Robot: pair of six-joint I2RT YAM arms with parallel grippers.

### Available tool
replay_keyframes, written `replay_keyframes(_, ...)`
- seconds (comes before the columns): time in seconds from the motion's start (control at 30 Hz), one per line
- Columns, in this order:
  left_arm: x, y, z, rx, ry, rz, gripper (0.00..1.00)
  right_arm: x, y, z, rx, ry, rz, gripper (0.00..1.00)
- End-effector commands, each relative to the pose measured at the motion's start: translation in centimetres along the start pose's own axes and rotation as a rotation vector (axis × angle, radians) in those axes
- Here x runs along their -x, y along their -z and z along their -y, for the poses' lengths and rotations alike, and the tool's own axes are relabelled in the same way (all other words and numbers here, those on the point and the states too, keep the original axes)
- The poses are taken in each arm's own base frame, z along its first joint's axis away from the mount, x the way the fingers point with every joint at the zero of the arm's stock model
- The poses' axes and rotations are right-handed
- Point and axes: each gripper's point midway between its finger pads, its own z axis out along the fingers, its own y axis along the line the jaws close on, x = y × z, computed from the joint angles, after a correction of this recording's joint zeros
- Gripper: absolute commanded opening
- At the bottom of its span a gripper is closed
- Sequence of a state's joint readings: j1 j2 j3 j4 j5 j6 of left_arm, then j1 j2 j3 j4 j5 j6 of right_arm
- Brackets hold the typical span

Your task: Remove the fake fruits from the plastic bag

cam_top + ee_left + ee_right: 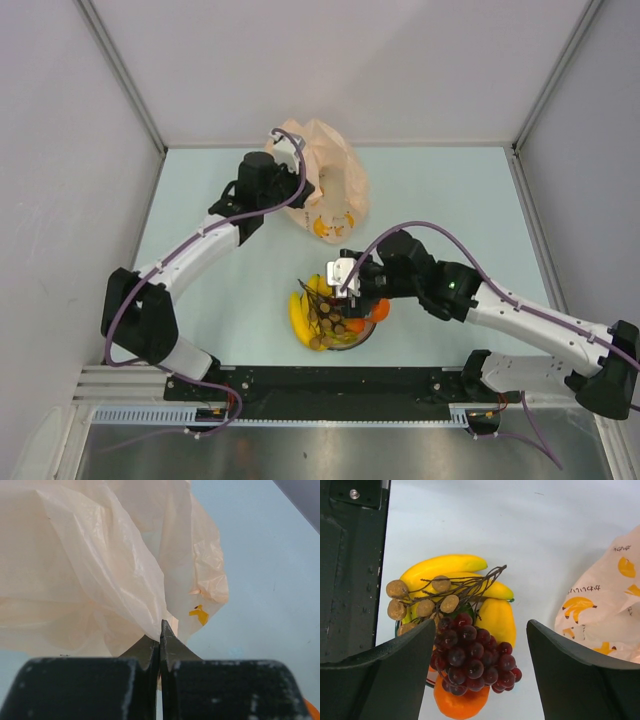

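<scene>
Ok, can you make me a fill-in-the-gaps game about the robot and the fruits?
1. The left gripper is ___ on the plastic bag.
2. The right gripper hangs over the fake fruits with its jaws ___.
3. The bananas are coloured ___.
Missing words: shut, open, yellow.

Pale blue table [450,190] here, boxed in by plain grey walls [340,60] along its far, left and right edges. A black mounting rail [340,385] runs along the near edge, with a brushed metal sheet [330,455] just in front of it.
</scene>
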State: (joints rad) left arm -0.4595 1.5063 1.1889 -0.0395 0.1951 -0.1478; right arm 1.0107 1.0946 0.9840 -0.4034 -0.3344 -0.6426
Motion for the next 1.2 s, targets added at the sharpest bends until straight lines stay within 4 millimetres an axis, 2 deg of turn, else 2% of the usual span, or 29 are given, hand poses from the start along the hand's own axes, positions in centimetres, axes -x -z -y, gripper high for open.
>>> replay_keyframes(0.0, 3.0, 0.0, 0.2, -0.013, -0.037, 0.068, 0.0, 2.0, 0.0, 3.2, -0.129, -0.104, 0.08, 0.79)
replay_keyframes(0.03, 3.2, -0.1, 0.1, -0.01, -0.037, 0.071, 0.0, 1.4, 0.4, 5.3, -0.207, -0.26, 0.089, 0.8)
replay_keyframes(0.07, 3.2, -0.1, 0.2, -0.01, -0.039, 0.071, 0.0, 1.5, 1.0, 7.9, -0.311, -0.347, 0.129, 0.8)
replay_keyframes(0.1, 3.5, 0.0, 0.0, -0.003, -0.05, 0.077, 0.0, 1.0, 1.6, 9.6, -0.367, -0.441, 0.145, 0.8)
replay_keyframes(0.13, 4.0, 0.1, -0.1, 0.004, -0.057, 0.087, 0.0, -1.4, 3.0, 12.7, -0.468, -0.571, 0.135, 0.8)
replay_keyframes(0.2, 4.7, 0.3, -0.6, 0.018, -0.073, 0.1, 0.0, -3.2, 4.6, 15.0, -0.562, -0.737, 0.155, 0.81)
replay_keyframes(0.23, 5.4, 0.4, -1.4, 0.037, -0.073, 0.11, 0.0, -4.0, 5.4, 15.9, -0.601, -0.763, 0.151, 0.84)
replay_keyframes(0.27, 5.8, 0.5, -1.8, 0.047, -0.074, 0.118, 0.0, -5.8, 7.1, 17.5, -0.673, -0.788, 0.135, 0.85)
replay_keyframes(0.33, 7.5, 0.8, -3.7, 0.091, -0.077, 0.149, 0.0, -7.0, 8.9, 18.9, -0.739, -0.807, 0.12, 0.87)
replay_keyframes(0.37, 8.0, 0.9, -4.6, 0.116, -0.079, 0.156, 0.0, -8.7, 10.3, 19.7, -0.78, -0.844, 0.1, 0.87)
replay_keyframes(0.4, 9.3, 1.3, -5.3, 0.138, -0.096, 0.18, 0.0, -9.2, 10.8, 20.0, -0.789, -0.858, 0.095, 0.87)
replay_keyframes(0.47, 10.8, 2.2, -8.1, 0.212, -0.099, 0.209, 0.0, -10.6, 12.3, 20.5, -0.827, -0.884, 0.065, 0.89)
replay_keyframes(0.5, 12.1, 2.8, -8.8, 0.234, -0.101, 0.237, 0.0, -11.1, 12.7, 20.7, -0.85, -0.875, 0.041, 0.93)
replay_keyframes(0.53, 12.9, 3.7, -10.7, 0.279, -0.092, 0.255, 0.0, -12.3, 13.4, 20.9, -0.917, -0.88, -0.006, 0.94)
replay_keyframes(0.63, 14.8, 6.5, -14.6, 0.404, -0.053, 0.309, 0.0, -14.3, 14.6, 21.1, -1.017, -0.913, -0.08, 0.95)
replay_keyframes(0.67, 15.2, 7.3, -15.1, 0.416, -0.056, 0.322, 0.06, -14.5, 14.7, 21.0, -1.018, -0.916, -0.087, 0.96)
replay_keyframes(0.7, 15.1, 7.7, -15.3, 0.402, -0.059, 0.319, 0.24, -14.7, 15.1, 21.1, -1.05, -0.918, -0.101, 0.98)
replay_keyframes(0.73, 15.0, 8.4, -16.0, 0.414, -0.058, 0.32, 0.6, -15.0, 15.4, 21.1, -1.072, -0.93, -0.108, 1.0)
replay_keyframes(0.77, 15.5, 9.4, -15.6, 0.407, -0.071, 0.338, 0.76, -15.0, 15.5, 21.1, -1.079, -0.934, -0.106, 1.0)
replay_keyframes(0.83, 14.4, 9.7, -15.0, 0.367, -0.076, 0.32, 1.0, -15.1, 15.6, 20.9, -1.085, -0.939, -0.124, 1.0)
replay_keyframes(0.9, 13.9, 10.9, -13.6, 0.334, -0.089, 0.325, 1.0, -14.9, 15.8, 20.9, -1.1, -0.935, -0.147, 1.0)
replay_keyframes(1.03, 12.6, 13.0, -11.3, 0.278, -0.114, 0.319, 1.0, -15.2, 17.2, 19.9, -1.155, -0.909, -0.246, 1.0)
replay_keyframes(1.17, 10.6, 14.5, -10.3, 0.271, -0.174, 0.285, 1.0, -14.7, 17.3, 18.7, -1.139, -0.92, -0.257, 1.0)
